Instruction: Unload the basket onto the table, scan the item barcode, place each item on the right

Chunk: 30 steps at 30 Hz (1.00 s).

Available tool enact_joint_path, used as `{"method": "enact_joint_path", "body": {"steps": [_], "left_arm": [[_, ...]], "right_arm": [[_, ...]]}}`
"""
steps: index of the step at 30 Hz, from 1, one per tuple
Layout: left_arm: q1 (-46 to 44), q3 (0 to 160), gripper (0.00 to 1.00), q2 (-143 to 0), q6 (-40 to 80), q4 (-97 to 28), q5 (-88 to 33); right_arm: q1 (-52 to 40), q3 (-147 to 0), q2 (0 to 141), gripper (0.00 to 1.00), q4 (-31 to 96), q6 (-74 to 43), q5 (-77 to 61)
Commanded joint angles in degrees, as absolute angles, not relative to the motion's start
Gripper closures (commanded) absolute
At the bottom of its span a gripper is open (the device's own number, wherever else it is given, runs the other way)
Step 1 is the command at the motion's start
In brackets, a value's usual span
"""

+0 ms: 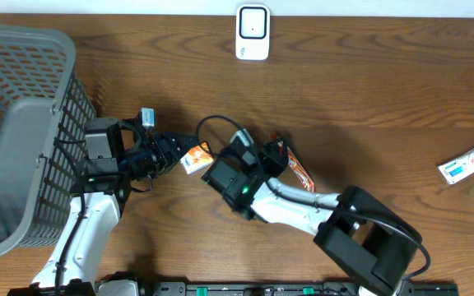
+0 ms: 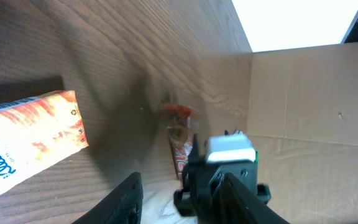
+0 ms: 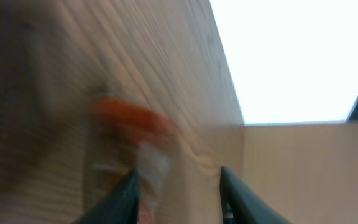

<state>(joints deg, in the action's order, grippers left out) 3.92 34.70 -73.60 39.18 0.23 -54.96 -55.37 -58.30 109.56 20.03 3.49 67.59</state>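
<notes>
Table (image 1: pixel 369 82): brown wood grain; both arms work near the centre.
Scanner (image 1: pixel 253 33): small white unit at the far edge of the table, well apart from both grippers.
Carton (image 1: pixel 194 159): small orange-and-white box lying flat on the table, just off the tip of the left gripper, between the two grippers. In the left wrist view it lies off to the left side, outside the gap between the fingers. No barcode can be made out on it.
Orange packet (image 1: pixel 299 173): lies flat on the table just beside the right gripper, on the side away from the carton. It is badly blurred in the right wrist view, so contact with the fingers cannot be confirmed.
Left gripper (image 1: pixel 174 153): released. Its fingers (image 2: pixel 128 199) stand apart, with bare wood and the right arm's wrist visible beyond them and nothing clamped between them. It points toward the carton.
Right gripper (image 1: pixel 268 156): released. Its fingers (image 3: pixel 127 196) stand apart with table showing through the gap and nothing visibly clamped. The blurred packet lies ahead, close to one finger.
Basket (image 1: pixel 68 107): grey mesh, at the left end of the table, beside the left arm.
White box (image 1: pixel 466 163): second small box near the right edge, well apart from both arms.
Cardboard panel (image 2: pixel 316 99): upright, at the table's far end in the left wrist view.
</notes>
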Motion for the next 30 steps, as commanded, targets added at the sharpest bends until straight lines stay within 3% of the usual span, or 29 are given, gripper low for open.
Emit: {"method": "enact_joint_path", "body": {"steps": [1,8,13,21,30], "left_arm": [[4.58,35.55,0.58,-72.95,38.61,0.49,-54.85],[4.60,36.73,0.58,-72.90,38.61,0.49,-54.85],[4.60,36.73,0.58,-72.90,38.61,0.43,-54.85],[4.60,36.73,0.58,-72.93,38.15,0.45,-54.76],[4.60,36.73,0.58,-72.93,38.17,0.43,-54.78]], "right_arm": [[-59.02,-58.41,109.60,0.55,20.23,3.36,69.19],[-62.94,-58.70,109.47,0.52,24.86,-1.72,61.47],[-58.30,-59.37,109.45,0.39,31.29,-6.90,48.88],[-46.81,-59.37,109.47,0.43,25.91,-3.01,38.92],[-39.79,-59.37,111.18,0.44,20.64,-2.87,32.34]]}}
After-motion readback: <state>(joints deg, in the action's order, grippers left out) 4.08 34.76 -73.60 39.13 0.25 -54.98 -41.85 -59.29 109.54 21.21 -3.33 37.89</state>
